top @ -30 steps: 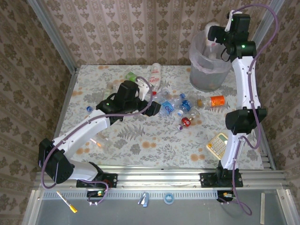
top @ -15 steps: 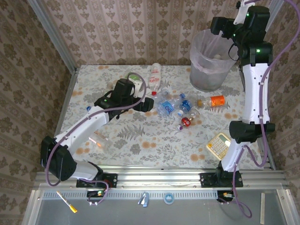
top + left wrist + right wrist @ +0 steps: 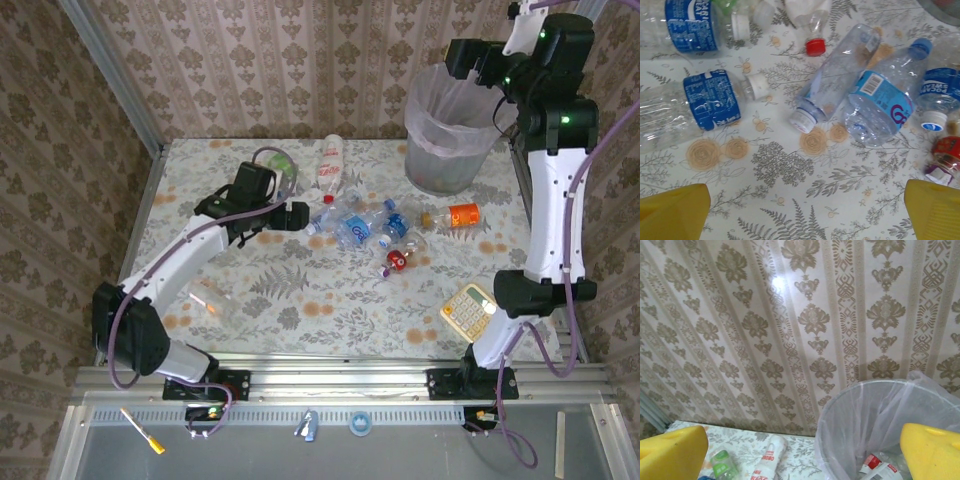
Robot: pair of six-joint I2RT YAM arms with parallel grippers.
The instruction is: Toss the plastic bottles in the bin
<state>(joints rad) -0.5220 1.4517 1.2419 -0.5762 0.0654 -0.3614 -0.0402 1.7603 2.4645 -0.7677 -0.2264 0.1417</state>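
1. Your left hand [image 3: 297, 216] hangs low over the worktop [image 3: 300, 310], left of its middle. Its fingers are spread wide with nothing between them.
2. Just ahead of that hand lies the main cluster of plastic bottles [image 3: 368, 226]. They are clear and crushed, most with blue labels, lying on their sides about midway between the near and far edges. Some touch one another.
3. A small red-labelled bottle [image 3: 397, 260] lies just on the near side of the cluster.
4. An orange-labelled bottle [image 3: 462, 216] lies toward the right edge, near the foot of the bin [image 3: 440, 165].
5. A white bottle with red lettering [image 3: 331, 158] and a green bottle [image 3: 722, 463] lie close to the far edge, apart from the cluster.
6. The bin stands in the far right corner of the worktop, lined with a thin bag. A few discarded bottles [image 3: 879, 466] lie in its bottom.
7. Your right hand [image 3: 462, 60] is held high over the bin's rim, its fingers released wide and holding nothing.
8. A calculator [image 3: 465, 308] sits by the near right corner, well apart from the bottles.
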